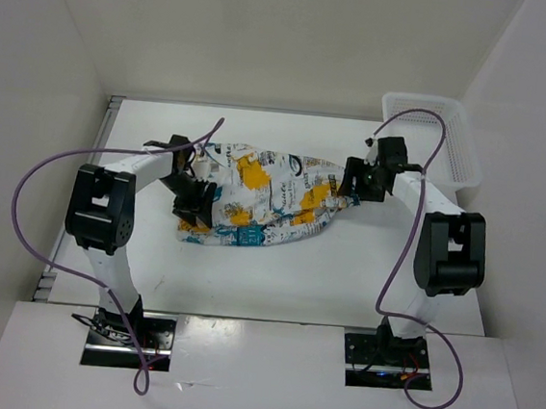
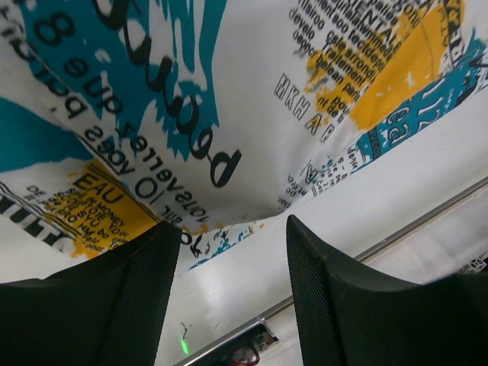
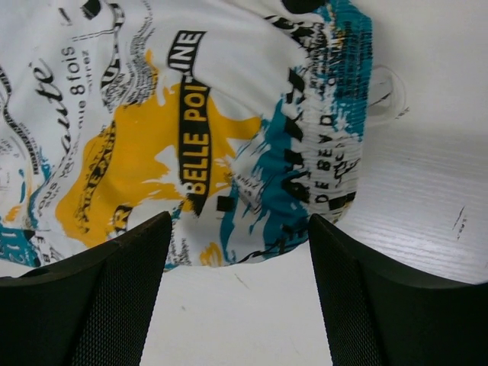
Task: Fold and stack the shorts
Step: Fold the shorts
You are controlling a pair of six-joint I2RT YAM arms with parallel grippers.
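Observation:
The shorts (image 1: 264, 199), white with teal, yellow and black print, lie in a bunched oval in the middle of the table. My left gripper (image 1: 194, 202) sits at their left end, open. In the left wrist view its two black fingers (image 2: 114, 305) straddle bare table, and the printed fabric (image 2: 229, 91) ends just ahead of the tips. My right gripper (image 1: 357, 184) is at the shorts' right end, also open. Seen from the right wrist, the gathered waistband (image 3: 335, 130) and a yellow patch (image 3: 122, 160) lie just beyond the right gripper (image 3: 240, 221), with nothing between the jaws.
A white perforated basket (image 1: 435, 133) stands at the back right corner, behind the right arm. Purple cables (image 1: 41, 202) loop off both arms. White walls close in the table on three sides. A metal table-edge strip (image 2: 427, 213) runs near the left gripper.

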